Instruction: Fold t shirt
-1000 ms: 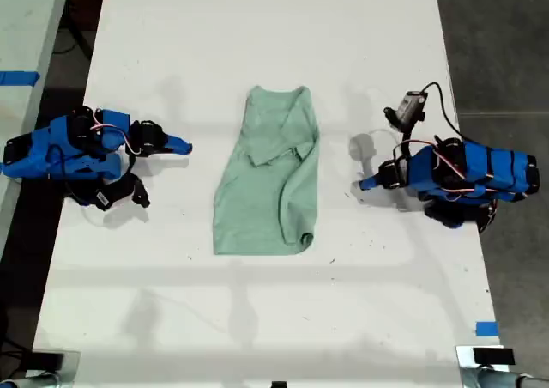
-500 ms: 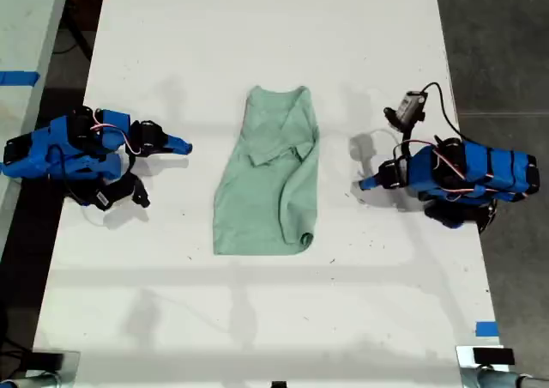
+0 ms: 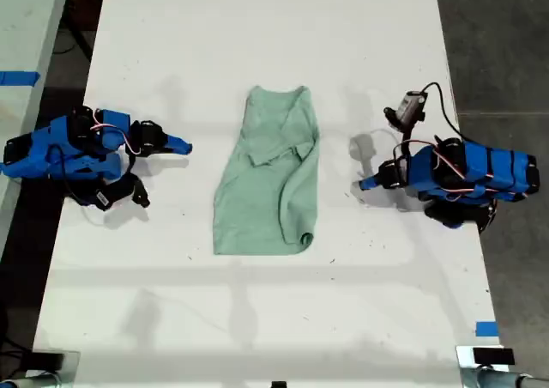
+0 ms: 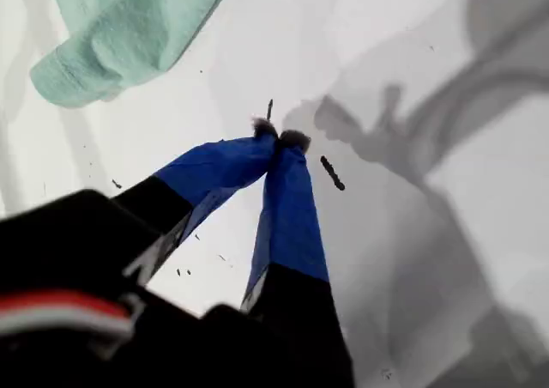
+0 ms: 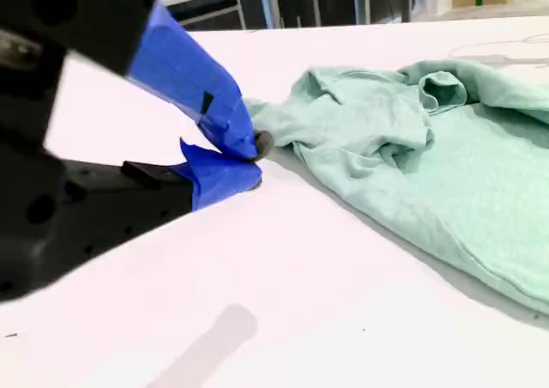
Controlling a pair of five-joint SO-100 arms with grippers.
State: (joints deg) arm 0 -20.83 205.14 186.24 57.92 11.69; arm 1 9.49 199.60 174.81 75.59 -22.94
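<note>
Mint-green t shirt (image 3: 268, 178) lies folded into a narrow strip mid-table (image 3: 257, 27), clear of every edge. You'll see my first gripper (image 4: 279, 136) clenched on nothing, near the shirt's rolled hem corner. My second gripper (image 5: 253, 160) is also clamped empty, beside the shirt's other long side.

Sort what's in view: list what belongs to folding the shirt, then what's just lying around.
For the job:
t shirt
my first gripper
my second gripper

Lying about:
blue tape strip on the white table
blue tape strip on side surface
</note>
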